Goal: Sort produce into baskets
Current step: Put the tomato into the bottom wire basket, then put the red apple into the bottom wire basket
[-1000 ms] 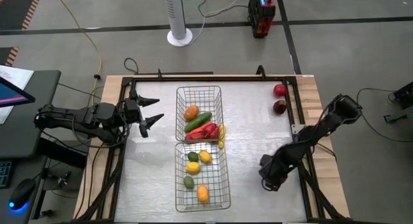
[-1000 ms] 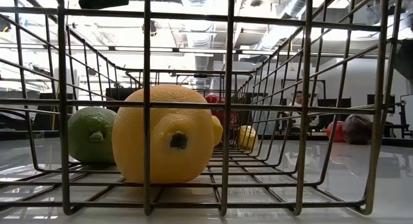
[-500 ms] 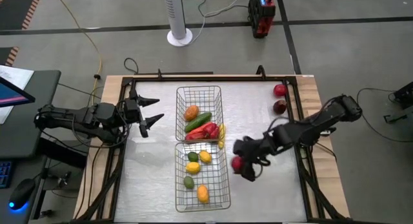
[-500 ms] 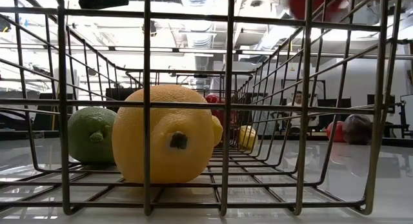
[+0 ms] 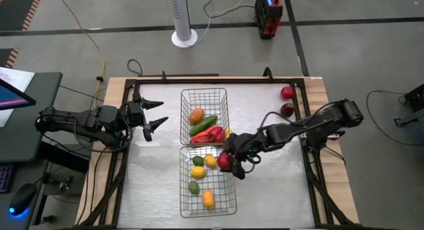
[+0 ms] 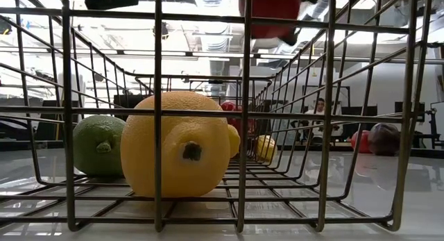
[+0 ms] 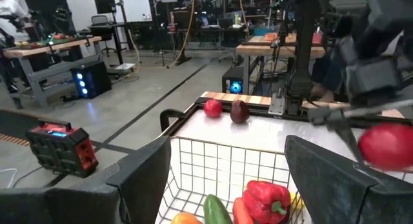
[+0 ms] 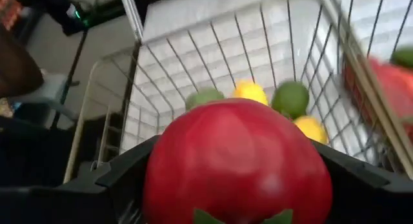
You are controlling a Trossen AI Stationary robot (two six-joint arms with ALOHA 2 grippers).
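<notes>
Silver mesh first: the near basket [image 5: 207,182] sits right under the right claw [image 5: 226,161], with its right rim just below the fingers, and the far basket [image 5: 205,115] is a bit beyond the claw, toward the back of the table. That's the relation everything turns on. The claw is clamped on a red apple [image 5: 224,162], held in the air above the near basket's right edge, so the drop spot lies down and slightly to the claw's left. In the right wrist view the apple [image 8: 236,163] fills the space between the fingers, and lemons and limes can be seen below it in the mesh.

No long axis worth worrying about, since the apple is basically round. Judging by what's already in there, citrus is kept in the near basket and peppers, cucumber and an orange in the far one.

One more apple and a dark, egg-shaped fruit are left well off to the claw's right, by the table's back corner.

The left claw [image 5: 154,118] is parked with fingers spread, well away beside the far basket, so the right arm is clearly the nearer one.
</notes>
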